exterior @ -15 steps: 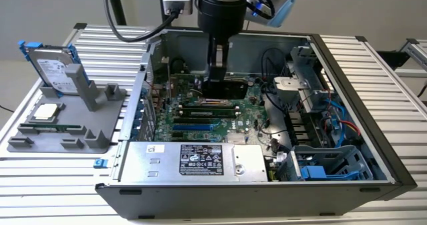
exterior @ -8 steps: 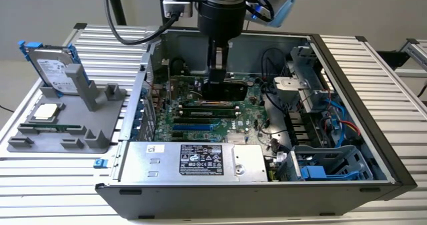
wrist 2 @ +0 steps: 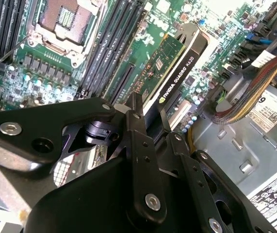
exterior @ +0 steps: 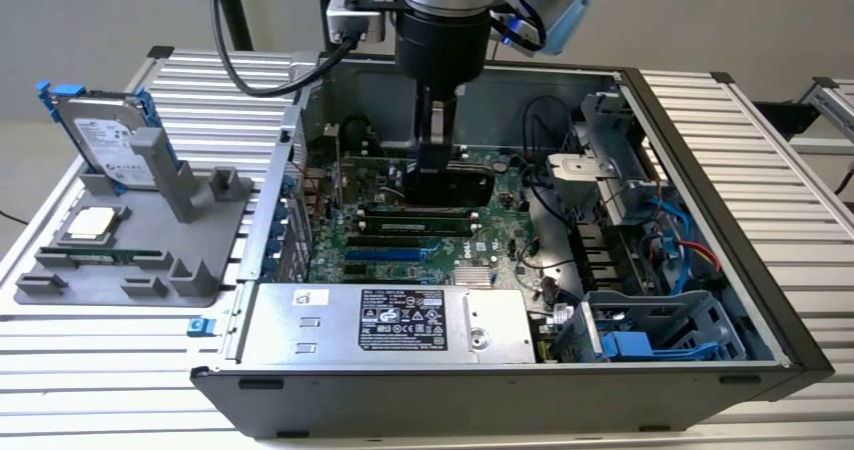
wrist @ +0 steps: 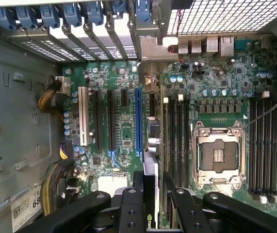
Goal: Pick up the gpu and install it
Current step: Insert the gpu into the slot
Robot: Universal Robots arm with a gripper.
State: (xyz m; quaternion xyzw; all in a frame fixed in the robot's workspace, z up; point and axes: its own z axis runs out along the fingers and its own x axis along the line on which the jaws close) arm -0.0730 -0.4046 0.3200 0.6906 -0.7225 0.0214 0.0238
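Black gripper (wrist 2: 148,119) fingers, low in the second wrist view, pinch the gpu (wrist 2: 174,63) by its near edge. Its long axis runs away toward upper right, edge-down over the motherboard (wrist 2: 143,29) slots, just above the black slot (wrist 2: 123,80).

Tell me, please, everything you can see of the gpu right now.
The gpu is a thin flat card, green circuit board on one face, black shroud along its edge. It stands on edge above the motherboard inside the open computer case, held between the fingers of the gripper, which is shut on it.
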